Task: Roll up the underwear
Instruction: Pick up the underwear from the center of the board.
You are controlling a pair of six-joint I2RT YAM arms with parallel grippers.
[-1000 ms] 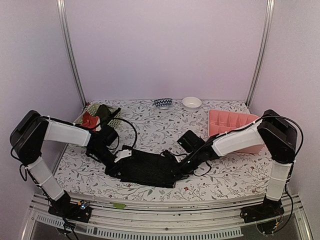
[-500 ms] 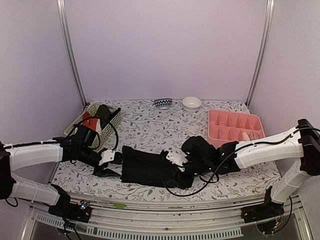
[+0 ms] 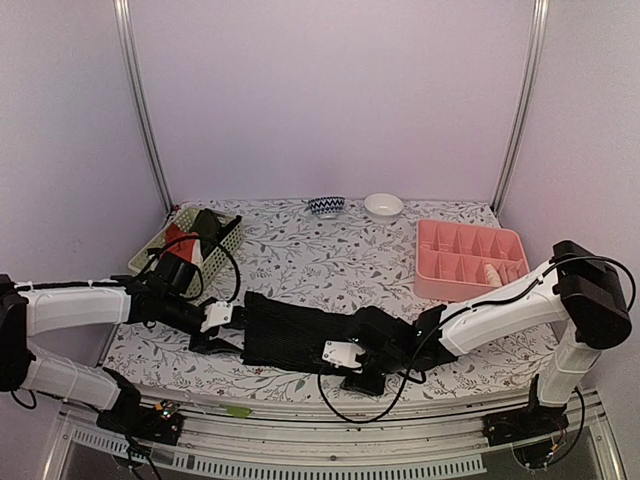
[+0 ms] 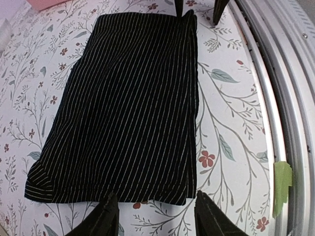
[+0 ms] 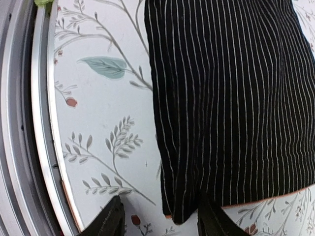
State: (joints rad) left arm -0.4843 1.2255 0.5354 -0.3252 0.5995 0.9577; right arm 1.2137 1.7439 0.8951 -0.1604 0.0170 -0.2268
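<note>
If either claw closes on the top layer only, or the two grip unevenly, the roll will probably start skewed and the cloth may pull open, since it looks thin and limp. The left claw (image 4: 157, 206) and the right claw (image 5: 161, 209) both stand released at opposite ends of the black underwear (image 3: 290, 338), holding nothing. The garment lies flat on the counter (image 3: 330, 260) near the front edge — black, finely striped, almost unwrinkled.
</note>
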